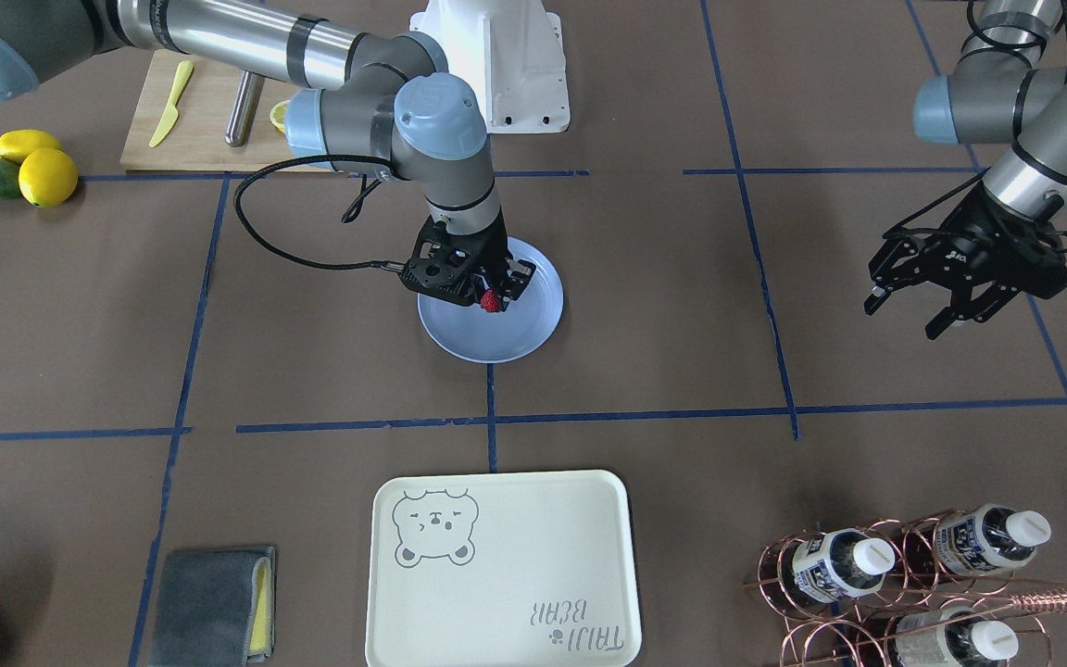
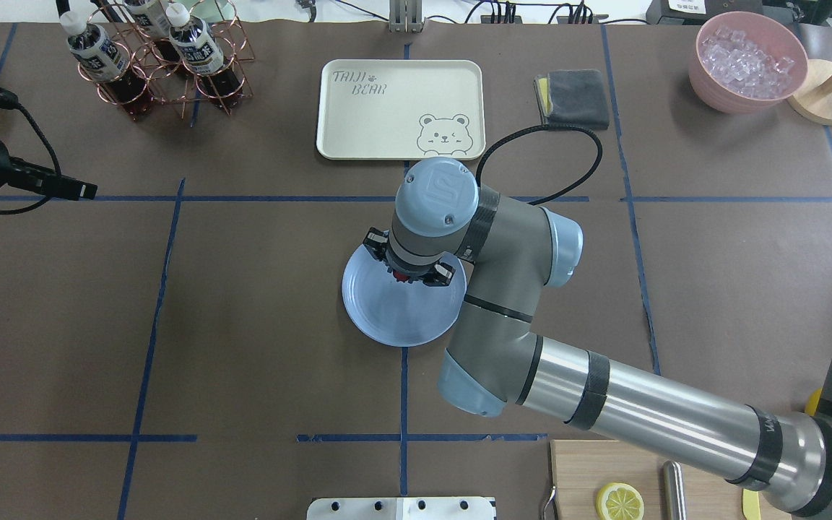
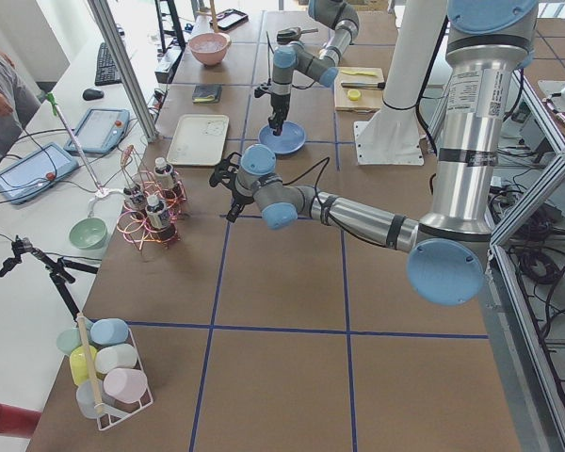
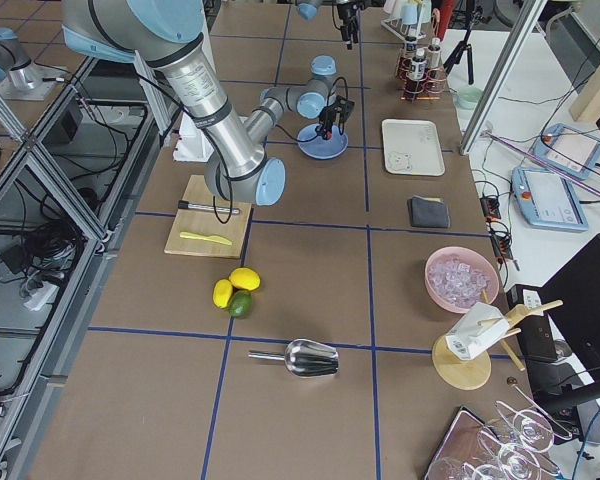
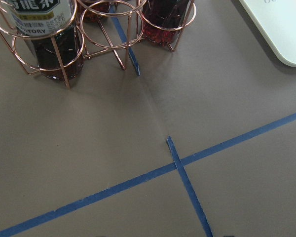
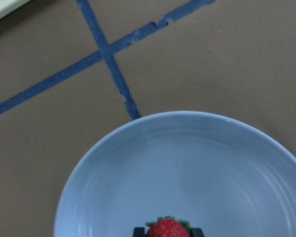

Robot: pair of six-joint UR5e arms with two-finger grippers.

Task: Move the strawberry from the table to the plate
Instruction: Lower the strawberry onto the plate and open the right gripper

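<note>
Strawberry [image 6: 167, 230] is what's closest to the lens on the right wrist view, down at 6 o'clock of the frame. Its red body and green cap are pinched between the two dark fingertips of the right end effector [image 1: 488, 293], so that one is clamped on the berry. It's held over the light-blue plate [image 6: 187, 163], near the plate's middle as seen from the front-facing camera. Whether the berry is already touching the glaze or just hanging above it can't be made out. Over at roughly 3 o'clock from the plate in that same view, well apart, the left end effector [image 1: 906, 313] is parked with fingers spread and nothing in them. The desk [image 1: 645, 306] around the plate is crossed by blue tape lines, and a cream bear tray [image 1: 496, 574] is seen at 6 o'clock. Handling-wise, the berry is probably best treated as very light, soft and easily bruised, with slightly slick skin. So a gentle squeeze across the widest part of the body would be preferred over the leafy cap, which would likely tear or slip. A low release is suggested too, since a roundish berry could roll toward the rim.
</note>
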